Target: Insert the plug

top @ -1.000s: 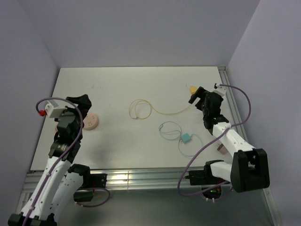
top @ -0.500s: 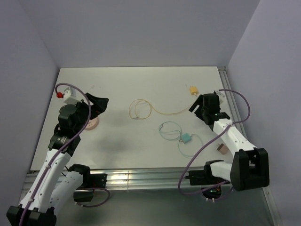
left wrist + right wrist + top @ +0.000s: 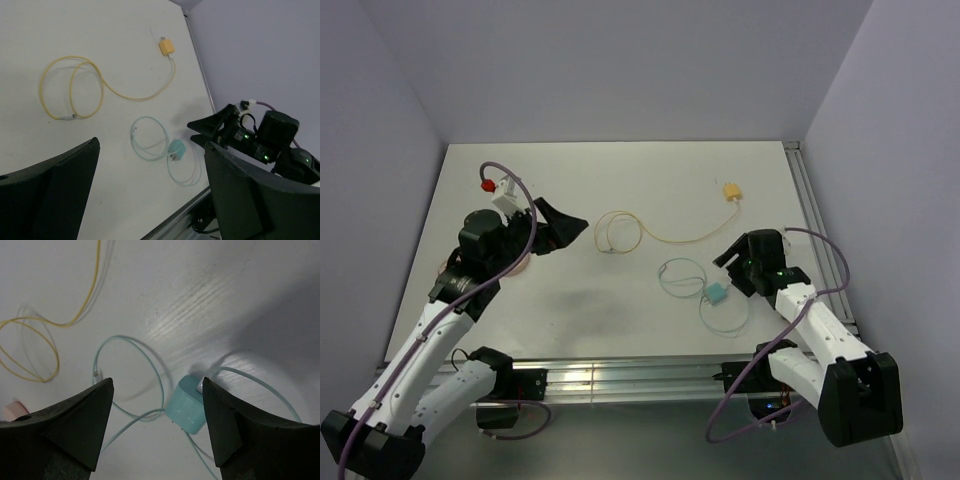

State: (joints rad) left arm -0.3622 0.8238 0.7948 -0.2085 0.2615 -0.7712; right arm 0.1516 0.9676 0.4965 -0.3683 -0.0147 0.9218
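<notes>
Right gripper (image 3: 728, 270) released, jaws spread, empty; it hung just beside the teal plug block (image 3: 717, 293). Left gripper (image 3: 568, 228) likewise spread and empty, well left of the block. Teal cable (image 3: 120, 337) looped beside the block. Yellow connector (image 3: 730, 190) lay beyond the block.

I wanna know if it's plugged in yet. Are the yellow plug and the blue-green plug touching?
Apart. The top view shows the yellow plug far back on the table and the blue-green plug nearer the arms, with bare table between them.
</notes>
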